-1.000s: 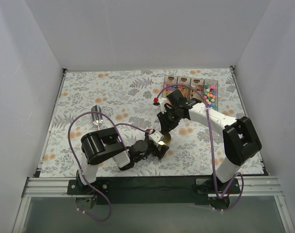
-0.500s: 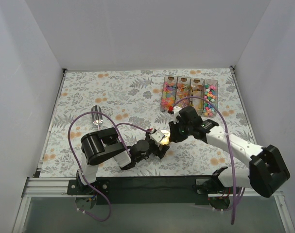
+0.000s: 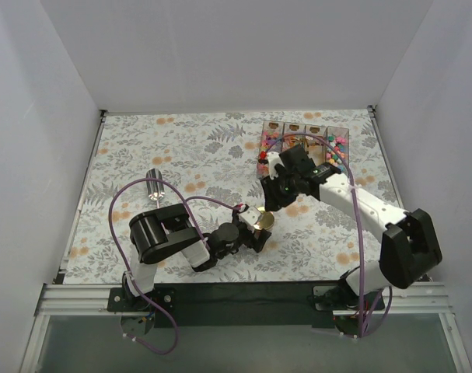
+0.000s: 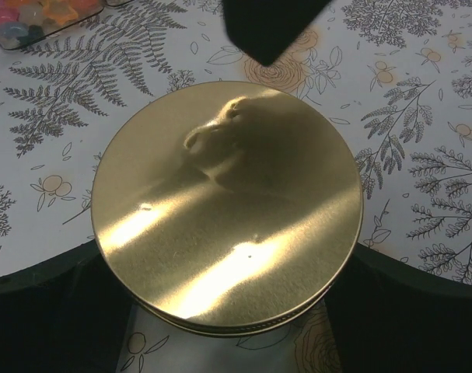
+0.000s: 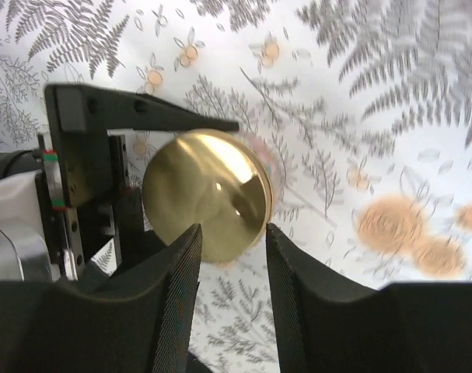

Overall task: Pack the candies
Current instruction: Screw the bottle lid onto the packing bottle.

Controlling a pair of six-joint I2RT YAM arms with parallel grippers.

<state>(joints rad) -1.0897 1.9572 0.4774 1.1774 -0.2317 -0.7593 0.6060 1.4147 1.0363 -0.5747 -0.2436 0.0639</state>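
My left gripper (image 3: pixel 259 231) is shut on a jar with a round gold lid (image 3: pixel 263 221) and holds it low over the table near the front middle. The lid fills the left wrist view (image 4: pixel 228 202), with my black fingers (image 4: pixel 33 318) on either side of the jar. My right gripper (image 3: pixel 269 197) is open and empty, just beyond and above the lid. Its two fingertips (image 5: pixel 181 256) frame the lid (image 5: pixel 201 194) without touching it. The candies (image 3: pixel 337 151) lie in a clear divided tray (image 3: pixel 294 128) at the back right. A corner of them shows in the left wrist view (image 4: pixel 33 15).
A small silver metal object (image 3: pixel 154 189) lies on the fern-printed cloth at the left. White walls stand on three sides. Purple cables loop over both arms. The right arm's dark end (image 4: pixel 267 27) hangs over the far side of the lid.
My right gripper is still just above the lid. The left gripper and the jar have not moved.
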